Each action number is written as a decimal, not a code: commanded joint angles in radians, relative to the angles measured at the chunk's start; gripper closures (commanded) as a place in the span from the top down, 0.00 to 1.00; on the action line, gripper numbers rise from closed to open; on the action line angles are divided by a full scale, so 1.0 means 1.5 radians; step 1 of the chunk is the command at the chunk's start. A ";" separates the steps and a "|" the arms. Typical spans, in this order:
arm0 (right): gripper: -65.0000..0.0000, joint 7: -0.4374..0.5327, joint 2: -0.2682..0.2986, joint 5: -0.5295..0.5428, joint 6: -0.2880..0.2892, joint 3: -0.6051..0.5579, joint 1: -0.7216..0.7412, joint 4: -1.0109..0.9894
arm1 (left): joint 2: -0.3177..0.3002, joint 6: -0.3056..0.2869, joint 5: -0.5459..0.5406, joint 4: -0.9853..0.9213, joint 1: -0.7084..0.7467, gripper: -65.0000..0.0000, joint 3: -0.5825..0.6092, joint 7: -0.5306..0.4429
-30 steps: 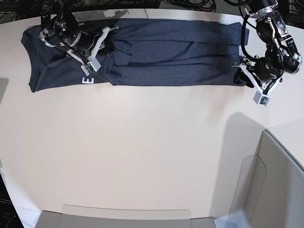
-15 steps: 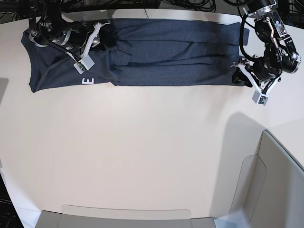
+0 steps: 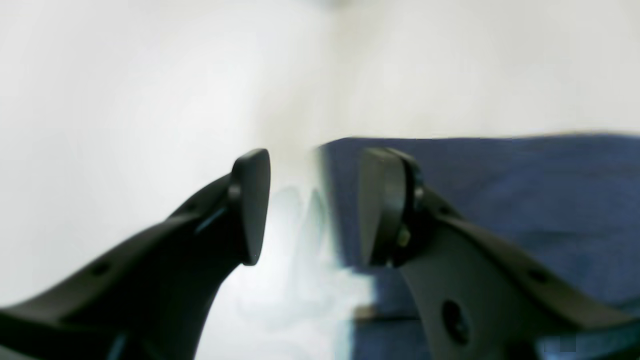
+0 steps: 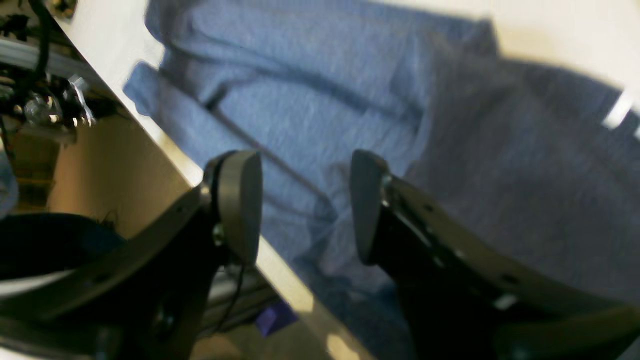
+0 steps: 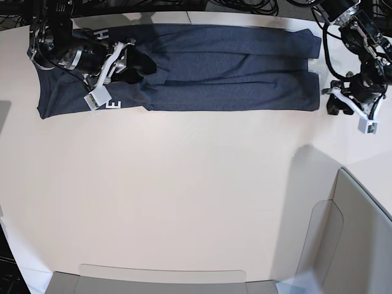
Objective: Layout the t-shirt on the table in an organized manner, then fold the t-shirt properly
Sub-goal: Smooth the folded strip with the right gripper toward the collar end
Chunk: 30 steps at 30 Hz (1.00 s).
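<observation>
The dark navy-grey t-shirt (image 5: 226,67) lies as a long strip along the far edge of the off-white table (image 5: 184,196), with white letters (image 5: 113,105) at its left end. My right gripper (image 5: 142,63) is open over the shirt's left part. In the right wrist view it (image 4: 302,207) hangs empty above wrinkled cloth (image 4: 325,100) by the table's edge. My left gripper (image 5: 332,102) is open just off the shirt's right end. In the left wrist view it (image 3: 312,210) is empty, with the shirt's edge (image 3: 500,200) behind its right finger (image 3: 380,205).
Pale grey translucent panels stand at the right (image 5: 358,233) and along the front edge (image 5: 162,278). Dark cables and gear (image 5: 239,5) lie behind the table's far edge. The shirt's top edge runs close to that edge.
My left gripper has moved right from the shirt's right end, off the cloth. My right arm has turned and shifted; a white letter now shows at the shirt's top left.
</observation>
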 commanded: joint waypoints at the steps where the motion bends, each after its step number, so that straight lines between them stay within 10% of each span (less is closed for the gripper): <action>1: 0.44 0.004 -0.001 0.015 0.003 0.025 0.005 0.010 | -0.010 -0.002 -0.010 0.007 -0.004 0.43 -0.026 -0.010; 18: 0.44 0.004 -0.122 -0.259 0.002 0.231 0.076 0.009 | -0.014 -0.004 -0.250 -0.224 0.129 0.43 -0.063 -0.010; 30: 0.44 0.004 -0.152 -0.298 0.002 0.381 0.095 -0.014 | -0.028 -0.003 -0.300 -0.223 0.179 0.43 0.017 -0.010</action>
